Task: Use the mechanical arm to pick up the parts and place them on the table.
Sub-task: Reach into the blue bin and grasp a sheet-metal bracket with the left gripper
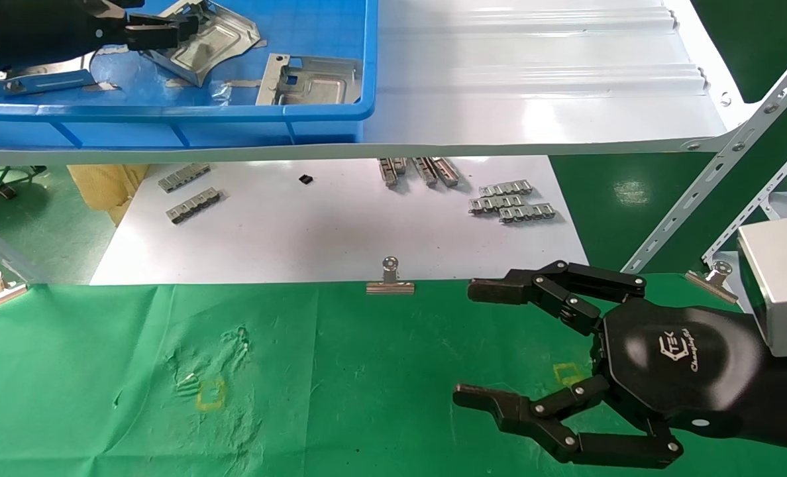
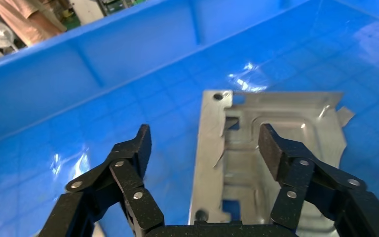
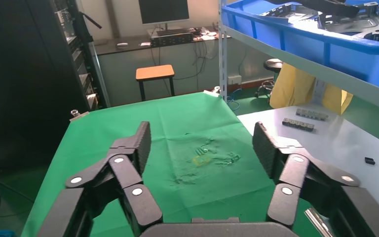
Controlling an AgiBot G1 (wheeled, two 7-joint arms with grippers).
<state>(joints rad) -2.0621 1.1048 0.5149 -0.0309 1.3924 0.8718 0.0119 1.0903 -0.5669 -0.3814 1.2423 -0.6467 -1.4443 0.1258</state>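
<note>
— Where is the left claw (image 2: 205,148) at this moment?

— Up inside the blue bin (image 1: 234,112) on the white shelf (image 1: 532,86), spread wide with nothing in its grip. One silver bracket (image 2: 266,163) lies flat on the bin floor under it: one finger (image 2: 276,148) hangs above the embossed plate, the other (image 2: 135,148) above bare blue plastic off the bracket's flanged edge. Whether either pad touches the metal cannot be told.

— Other parts nearby?

— Yes. From the head view, a second bracket (image 1: 314,81) lies in the bin beyond the claw's fingertips, near the bin's front wall, and a third (image 1: 39,78) sits back beside the wrist.

— And the right claw (image 1: 476,344)?

— It hovers high over the green counter (image 1: 334,371), fingers wide apart, empty. A yellow square outline (image 1: 569,373) shows between its fingers close to the palm; another (image 1: 210,394) is marked well ahead of the fingertips. A binder clip (image 1: 390,281) pins the cloth's far edge, and toothed metal strips (image 1: 513,202) rest on the white board (image 1: 334,232) beyond.
</note>
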